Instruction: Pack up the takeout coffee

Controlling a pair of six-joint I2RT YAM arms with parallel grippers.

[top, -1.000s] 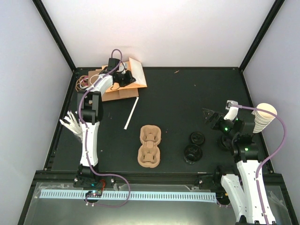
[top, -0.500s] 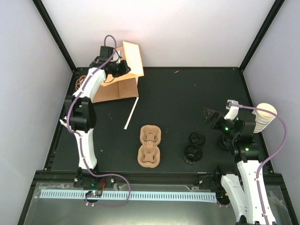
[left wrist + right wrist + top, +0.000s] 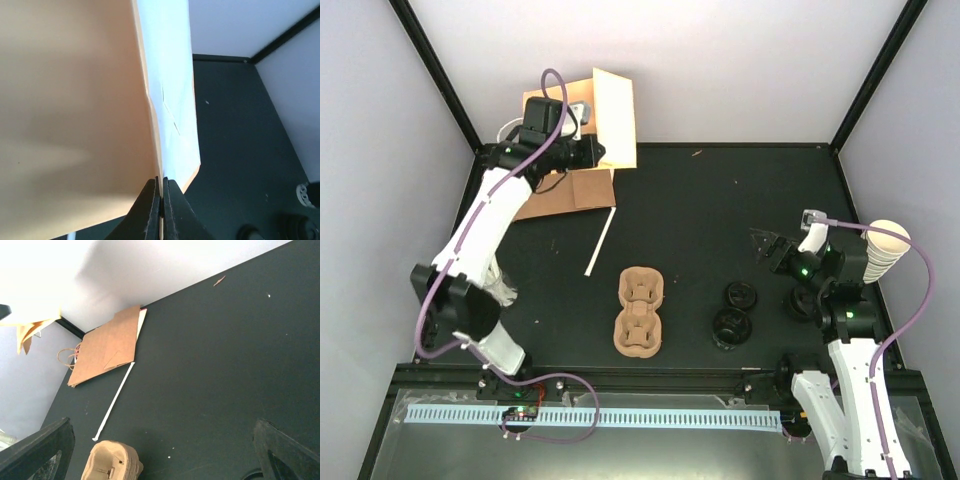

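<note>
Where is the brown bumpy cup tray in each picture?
Top external: the cup tray sits mid-table, near the front.
Left wrist: not in it.
Right wrist: the cup tray peeks in at the bottom left.
Shared landmark: the white stick near it, in both those views.

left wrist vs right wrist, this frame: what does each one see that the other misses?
Left wrist only: the left end effector shut on the edge of a raised tan paper bag. Right wrist only: the pulp tray, most of a white straw, a flat brown bag lying on the table, and the open right end effector. Both: the black table and white back wall.
</note>
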